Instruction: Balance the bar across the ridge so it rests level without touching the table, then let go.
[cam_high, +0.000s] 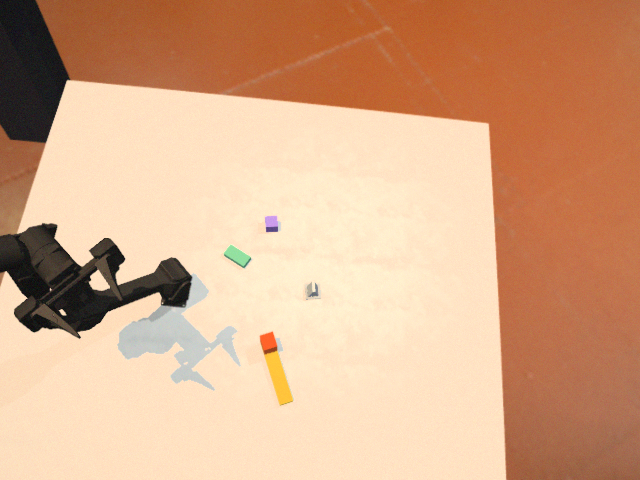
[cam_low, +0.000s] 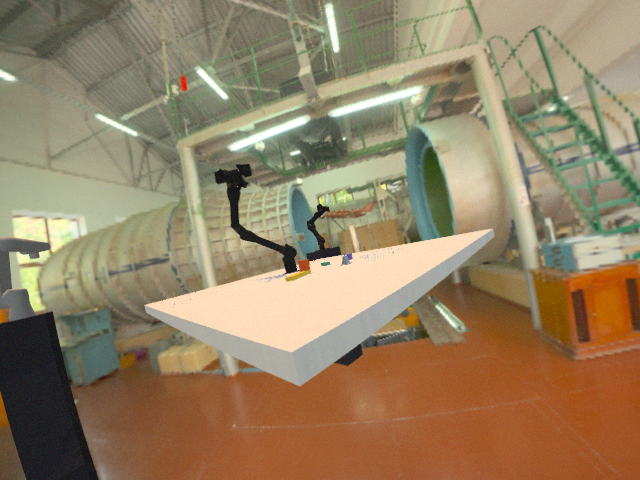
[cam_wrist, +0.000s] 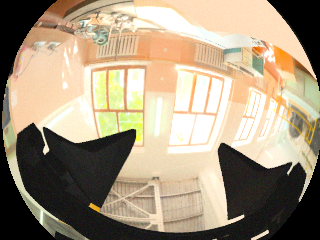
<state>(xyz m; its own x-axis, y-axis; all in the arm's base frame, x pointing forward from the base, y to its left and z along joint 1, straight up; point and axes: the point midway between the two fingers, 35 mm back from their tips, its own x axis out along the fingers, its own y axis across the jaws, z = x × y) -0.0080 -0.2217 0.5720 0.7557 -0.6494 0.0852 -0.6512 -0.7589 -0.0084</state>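
Nearest the top camera, our end effector (cam_high: 100, 318) (cam_wrist: 177, 139) hangs spread, well apart from the ridge (cam_high: 312, 290).
Our wrist view shows windows (cam_wrist: 118, 102); the top doesn't.

We are looking into an industrial hall, something like a workshop or test facility: huge ribbed metal cylinders (cam_low: 155, 248) are lying beneath a trussed, corrugated roof (cam_low: 129, 46), a green metal staircase (cam_low: 573, 155) is climbing beside one, and tube lights (cam_low: 377, 101) are glowing over a worn red-brown floor (cam_high: 563, 258) (cam_low: 439, 413).
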